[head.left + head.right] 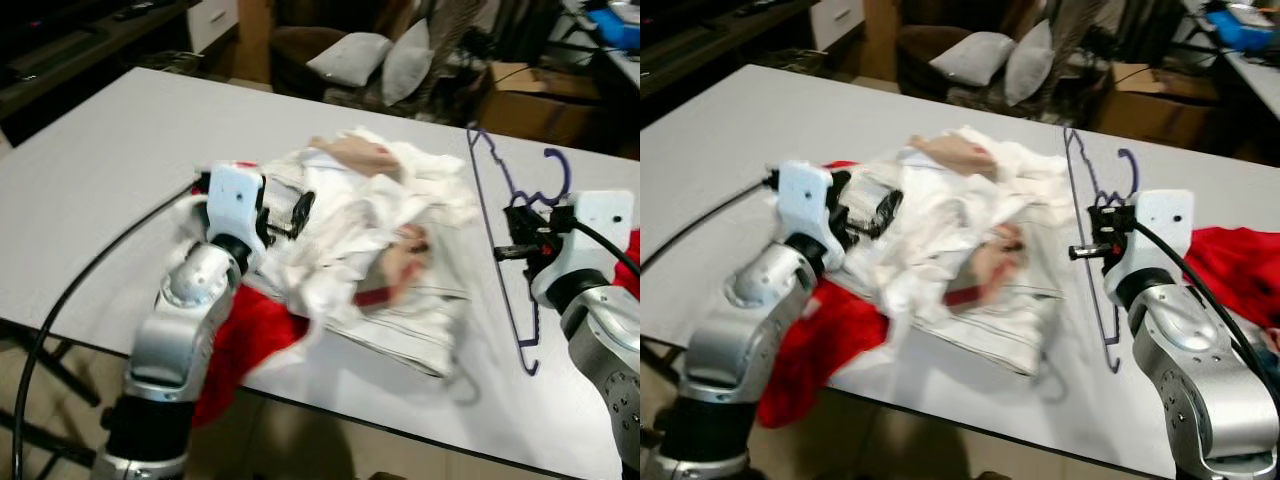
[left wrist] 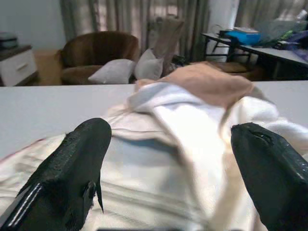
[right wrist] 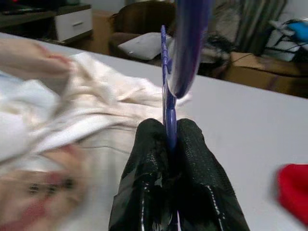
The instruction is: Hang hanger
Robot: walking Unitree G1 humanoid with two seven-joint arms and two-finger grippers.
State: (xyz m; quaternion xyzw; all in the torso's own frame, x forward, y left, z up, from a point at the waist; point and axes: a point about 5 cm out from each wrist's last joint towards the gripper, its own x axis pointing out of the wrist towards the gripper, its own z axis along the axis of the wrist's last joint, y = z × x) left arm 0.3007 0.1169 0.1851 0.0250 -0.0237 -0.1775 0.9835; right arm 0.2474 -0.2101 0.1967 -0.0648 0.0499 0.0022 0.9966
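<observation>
The right gripper point(image 3: 169, 132) pinches the purple hanger point(image 1: 497, 215) for lifting, while the left gripper point(image 2: 168, 159), fingers spread, hovers over the white clothes point(image 1: 370, 250).

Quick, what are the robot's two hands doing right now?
Left gripper: open, fingers spread over the white garment, holding nothing.
Right gripper: closed on the purple hanger.
</observation>
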